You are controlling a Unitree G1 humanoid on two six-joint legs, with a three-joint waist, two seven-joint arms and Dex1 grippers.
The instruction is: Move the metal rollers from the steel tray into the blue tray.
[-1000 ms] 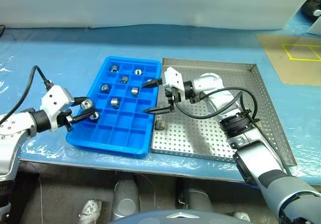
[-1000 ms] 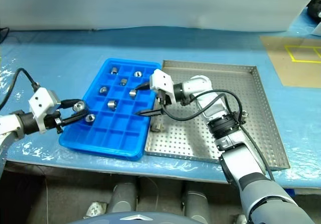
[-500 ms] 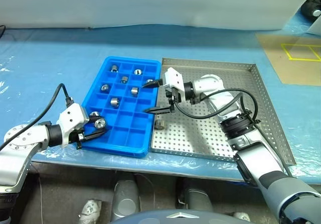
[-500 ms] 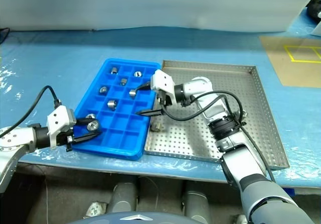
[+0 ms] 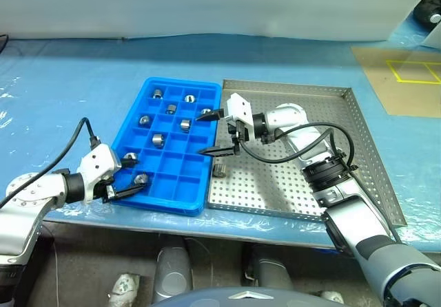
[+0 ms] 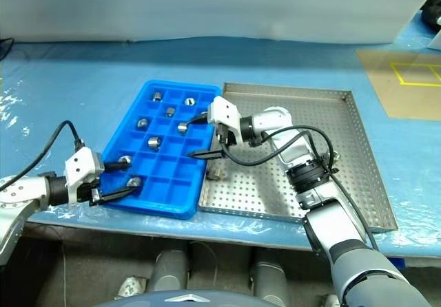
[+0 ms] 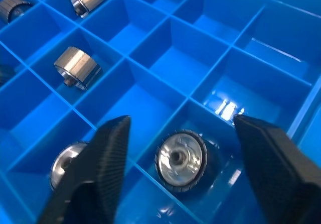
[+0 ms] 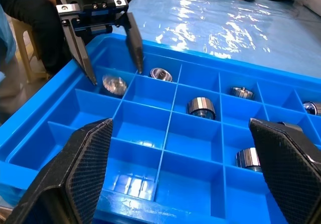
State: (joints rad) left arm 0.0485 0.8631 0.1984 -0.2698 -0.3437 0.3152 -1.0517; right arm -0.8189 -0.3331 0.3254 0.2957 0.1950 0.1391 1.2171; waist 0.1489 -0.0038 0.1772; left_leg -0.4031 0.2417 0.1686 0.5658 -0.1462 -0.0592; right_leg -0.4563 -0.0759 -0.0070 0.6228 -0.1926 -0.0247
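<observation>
The blue tray lies left of the steel tray, and several metal rollers sit in its compartments. My left gripper is open at the blue tray's near left corner. One roller lies loose on a compartment floor between its fingers. My right gripper hangs open and empty over the seam between the two trays. A single roller rests on the steel tray's perforated floor just below it. The right wrist view faces the left gripper across the blue tray.
Both trays rest on a blue plastic sheet near the table's front edge. A brown board with yellow tape lies far right. A black cable loops off my left arm. A seated person is beyond the blue tray's left side.
My left gripper came down with its roller to the blue tray's near left corner and opened, leaving the roller in a compartment. The right gripper stayed put.
</observation>
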